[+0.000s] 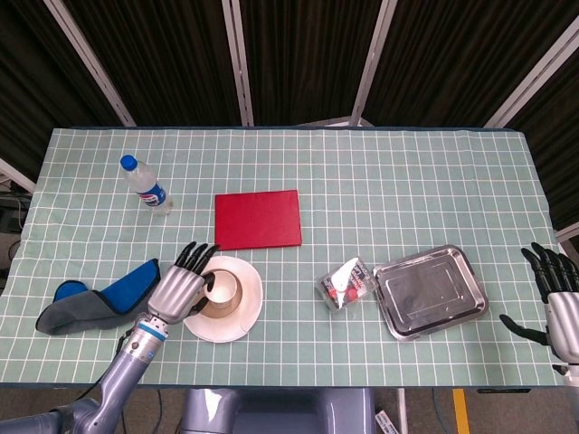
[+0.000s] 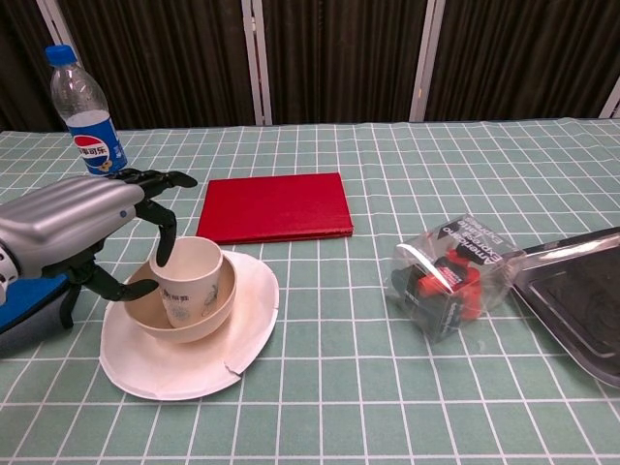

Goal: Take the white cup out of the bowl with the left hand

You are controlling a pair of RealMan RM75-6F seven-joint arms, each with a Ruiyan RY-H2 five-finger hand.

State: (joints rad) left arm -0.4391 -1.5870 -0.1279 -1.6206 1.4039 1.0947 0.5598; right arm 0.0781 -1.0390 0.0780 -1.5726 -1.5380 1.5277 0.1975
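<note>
The white cup (image 2: 197,281) stands in a tan bowl (image 2: 211,323) on a white plate (image 2: 194,366), left of the table's middle near the front edge. In the head view the cup (image 1: 223,286) shows inside the bowl (image 1: 238,297). My left hand (image 2: 79,226) is at the cup's left side, fingers spread over its rim and thumb low by the bowl's wall; a fingertip touches the cup, which leans slightly right. From above the left hand (image 1: 179,287) covers the plate's left part. My right hand (image 1: 554,303) hangs open off the table's right edge.
A blue cloth (image 1: 99,303) lies left of the plate (image 1: 252,306). A water bottle (image 2: 87,121) stands at the back left. A red book (image 2: 274,206) lies behind the plate. To the right are a clear plastic package (image 2: 450,274) and a metal tray (image 2: 576,291).
</note>
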